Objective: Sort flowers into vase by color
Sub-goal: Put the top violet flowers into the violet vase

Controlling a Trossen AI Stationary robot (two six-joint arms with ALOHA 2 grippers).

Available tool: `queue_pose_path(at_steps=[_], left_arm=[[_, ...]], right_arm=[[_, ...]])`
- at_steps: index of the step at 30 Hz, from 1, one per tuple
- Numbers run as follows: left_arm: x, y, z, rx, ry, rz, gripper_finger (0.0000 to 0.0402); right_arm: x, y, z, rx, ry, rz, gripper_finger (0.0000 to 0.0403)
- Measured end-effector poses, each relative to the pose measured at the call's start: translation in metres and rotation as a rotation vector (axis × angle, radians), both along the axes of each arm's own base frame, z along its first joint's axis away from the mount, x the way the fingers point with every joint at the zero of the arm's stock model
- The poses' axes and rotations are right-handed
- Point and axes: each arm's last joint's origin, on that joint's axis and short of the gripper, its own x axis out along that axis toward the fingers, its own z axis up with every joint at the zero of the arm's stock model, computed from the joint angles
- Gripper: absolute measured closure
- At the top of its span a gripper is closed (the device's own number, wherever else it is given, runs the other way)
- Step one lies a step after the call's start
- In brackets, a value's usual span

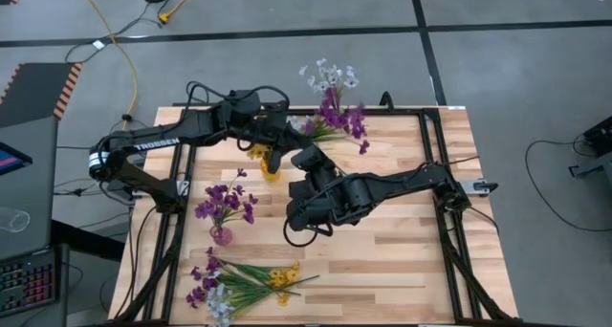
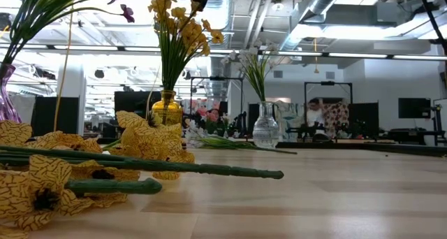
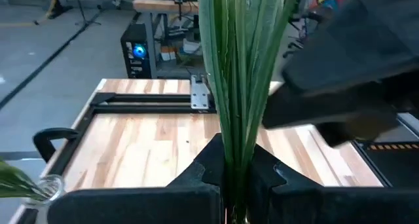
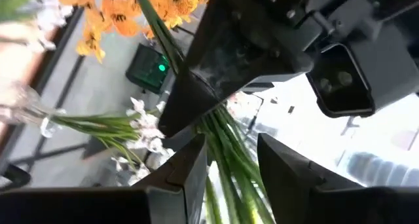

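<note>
Looking from your left, you see the left tool (image 1: 271, 155) reaching in over the back half of the bench (image 1: 382, 260), right at the yellow vase (image 1: 272, 166). Its fingers (image 3: 200, 175) are pinched tight on a bunch of green stems (image 3: 239, 73) that run straight up between them; these belong to purple flowers, while the yellow ones stand upright in the yellow vase in the low view.

Nearer the front edge than that tool, a purple vase (image 1: 222, 235) holds purple flowers (image 1: 225, 203). Farther forward still, a loose pile of flowers (image 1: 239, 284) lies flat on the bench, mixing purple, yellow and pale blossoms.

Behind the left tool, at the back edge, a clear vase (image 2: 266, 126) holds white flowers (image 1: 330, 76), and the left tool's spray of purple flowers (image 1: 344, 121) is held up near it.

Moving right, the right tool (image 1: 304, 163) sits just beside the left one, on the same bunch of stems. In its own wrist view its fingers (image 4: 186, 175) stand apart, with the stems passing through the gap and no clamp on them that you can see. The left arm's tool fills the space directly ahead of it.
</note>
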Motion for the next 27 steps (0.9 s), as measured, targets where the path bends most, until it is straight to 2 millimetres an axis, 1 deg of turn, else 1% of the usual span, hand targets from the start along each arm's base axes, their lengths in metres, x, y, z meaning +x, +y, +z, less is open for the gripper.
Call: queue_pose_path(at_steps=[3, 5, 9, 11, 14, 17, 19, 22, 25, 27], left_arm=[[-0.004, 0.002, 0.005, 0.010, -0.027, 0.018, 0.0392], [-0.008, 0.005, 0.010, 0.013, -0.031, 0.035, 0.0392], [-0.013, 0.008, 0.028, 0.030, -0.078, 0.056, 0.0392], [-0.016, 0.010, 0.040, 0.040, -0.110, 0.065, 0.0392], [-0.022, 0.011, 0.057, 0.046, -0.128, 0.076, 0.0392], [-0.031, 0.010, 0.077, 0.050, -0.126, 0.085, 0.0392], [-0.042, 0.007, 0.089, 0.066, -0.121, 0.104, 0.0392], [-0.063, -0.002, 0.106, 0.110, -0.143, 0.159, 0.0397], [-0.093, -0.015, 0.118, 0.150, -0.169, 0.214, 0.0398], [-0.116, -0.027, 0.125, 0.167, -0.181, 0.242, 0.0399]], right_arm=[[-0.006, -0.002, 0.006, 0.050, -0.062, 0.004, 0.0241], [-0.016, -0.004, 0.013, 0.091, -0.110, 0.006, 0.0241], [-0.040, -0.010, 0.034, 0.203, -0.254, 0.009, 0.0241], [-0.053, -0.014, 0.044, 0.287, -0.325, 0.011, 0.0241], [-0.073, -0.019, 0.054, 0.462, -0.412, 0.006, 0.0241], [-0.092, -0.028, 0.062, 0.634, -0.476, -0.030, 0.0241], [-0.101, -0.035, 0.064, 0.696, -0.513, -0.055, 0.0240], [-0.113, -0.043, 0.062, 0.710, -0.533, -0.089, 0.0241], [-0.126, -0.052, 0.056, 0.718, -0.572, -0.144, 0.0241], [-0.135, -0.058, 0.048, 0.721, -0.600, -0.178, 0.0241]])
